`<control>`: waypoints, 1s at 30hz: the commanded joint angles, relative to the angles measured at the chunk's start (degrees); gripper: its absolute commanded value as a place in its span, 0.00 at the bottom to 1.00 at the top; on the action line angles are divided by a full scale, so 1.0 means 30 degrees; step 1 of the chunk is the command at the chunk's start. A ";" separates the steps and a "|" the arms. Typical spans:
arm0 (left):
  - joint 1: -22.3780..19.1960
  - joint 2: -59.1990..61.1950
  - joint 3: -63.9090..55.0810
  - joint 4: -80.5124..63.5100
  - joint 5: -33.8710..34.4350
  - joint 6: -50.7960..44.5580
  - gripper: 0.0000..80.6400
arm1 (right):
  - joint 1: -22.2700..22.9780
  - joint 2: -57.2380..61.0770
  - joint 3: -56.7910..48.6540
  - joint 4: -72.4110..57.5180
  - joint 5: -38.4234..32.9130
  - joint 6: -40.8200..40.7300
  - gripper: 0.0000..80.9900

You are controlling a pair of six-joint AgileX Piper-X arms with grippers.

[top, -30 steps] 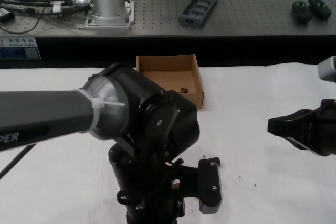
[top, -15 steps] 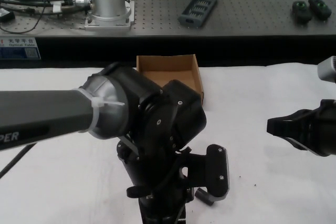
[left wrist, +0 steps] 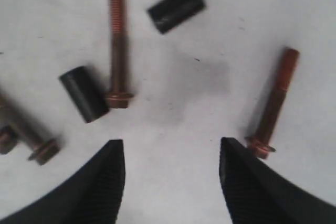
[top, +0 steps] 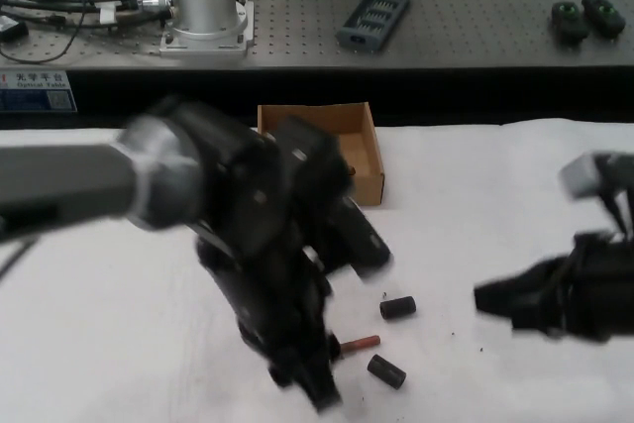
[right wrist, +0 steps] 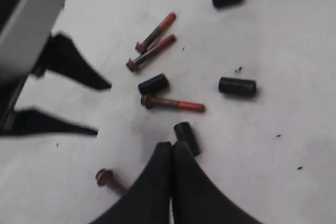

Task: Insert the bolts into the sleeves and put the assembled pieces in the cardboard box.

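**A:** So what step was it actually on? It didn't look like anything was assembled.

**B:** Nope, I'd call it the very start of a pick-up. All the parts lay loose on the cloth-covered bench [top: 515, 175], on the near side of the cardboard box [top: 315, 124] and apart from it. The left arm [top: 228, 205] blocked a good chunk of the box, so I couldn't tell what was inside.

**A:** And the grippers?

**B:** The left gripper [left wrist: 170, 174] hung right over the scatter with its fingers spread wide and only bare cloth between them. The right gripper [right wrist: 171, 153] sat off to the side, fingers pressed together, holding nothing.

**A:** What was closest to the left one?

**B:** A sleeve [left wrist: 84, 94] lay right up against the head of a bolt [left wrist: 116, 51]. I couldn't tell if they were touching. A second sleeve [left wrist: 176, 8] was farther out past them. The other bolt [left wrist: 273, 100] had its head just beside one fingertip. Everything lay flat, with no bolt inside any sleeve.

**A:** Next move then?

**B:** My guess is the left had to slide sideways to centre on one piece, square its fingers across it, then drop and close. The right would need to open up and grab the matching part. The bolts are thin and flat on cloth, so the fingers would have to go all the way down. And those sleeves look like they'd roll if nudged.
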 commanded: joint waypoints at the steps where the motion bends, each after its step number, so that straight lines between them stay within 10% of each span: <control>1: 0.1399 -0.1133 -0.0014 -0.0800 0.0581 -0.2430 0.49 | 0.0657 -0.0382 -0.0097 0.0859 -0.0229 -0.1092 0.01; 11: 0.5947 -0.6898 -0.0002 -0.1563 0.4627 -0.4773 0.37 | 0.3456 -0.0868 -0.2227 0.1202 0.3887 -0.5449 0.00; 17: 0.8173 -1.0593 0.0028 -0.1833 0.4774 -0.7009 0.37 | 0.3599 0.0562 -0.2897 0.1368 0.4064 -0.5621 0.19; 30: 0.9013 -1.6722 0.8887 -0.6581 0.4318 -0.9833 0.37 | 0.6221 0.5401 -0.4825 0.3928 0.5813 -0.6642 0.28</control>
